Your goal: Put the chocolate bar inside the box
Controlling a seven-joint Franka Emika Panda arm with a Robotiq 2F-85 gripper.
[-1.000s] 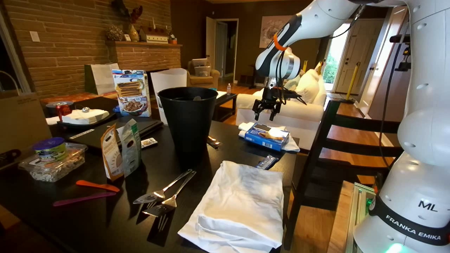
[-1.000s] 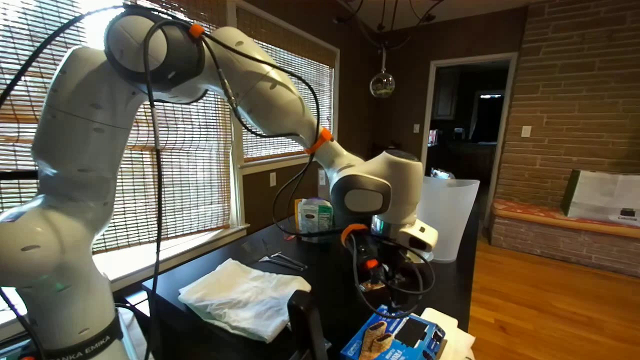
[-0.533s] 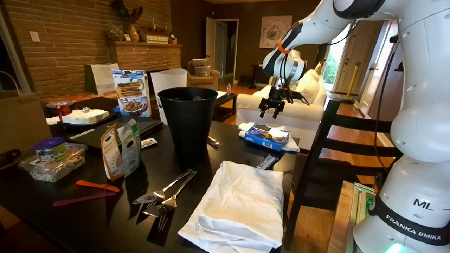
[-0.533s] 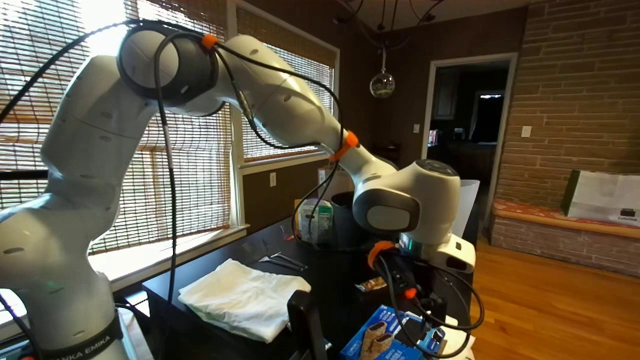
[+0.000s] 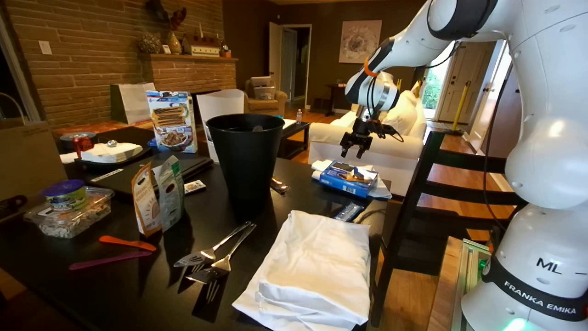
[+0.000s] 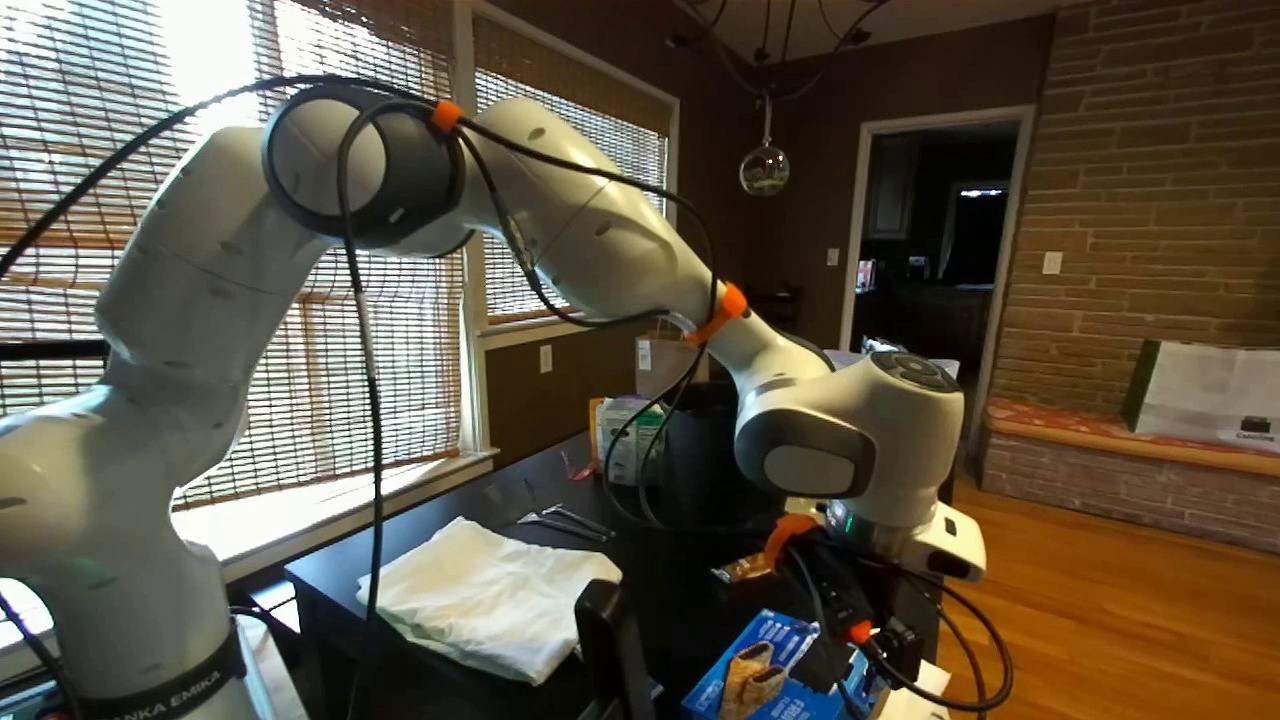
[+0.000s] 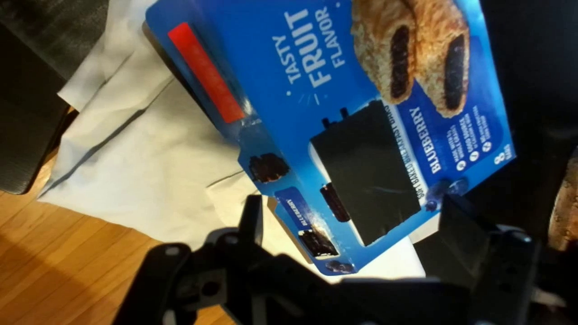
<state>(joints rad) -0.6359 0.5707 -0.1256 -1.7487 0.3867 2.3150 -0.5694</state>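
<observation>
Jaws apart over blueberry-bar box (image 5: 345, 181); in an exterior view, brown-wrapped bar (image 5: 279, 185) at its 9 o'clock, blue-wrapped bar (image 5: 349, 212) at 6

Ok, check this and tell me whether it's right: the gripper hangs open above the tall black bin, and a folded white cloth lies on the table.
Not quite: the gripper hangs open above the blue box, as the wrist view shows; the tall black bin stands off to one side. The rest is right: a folded white cloth lies on the table.
</observation>
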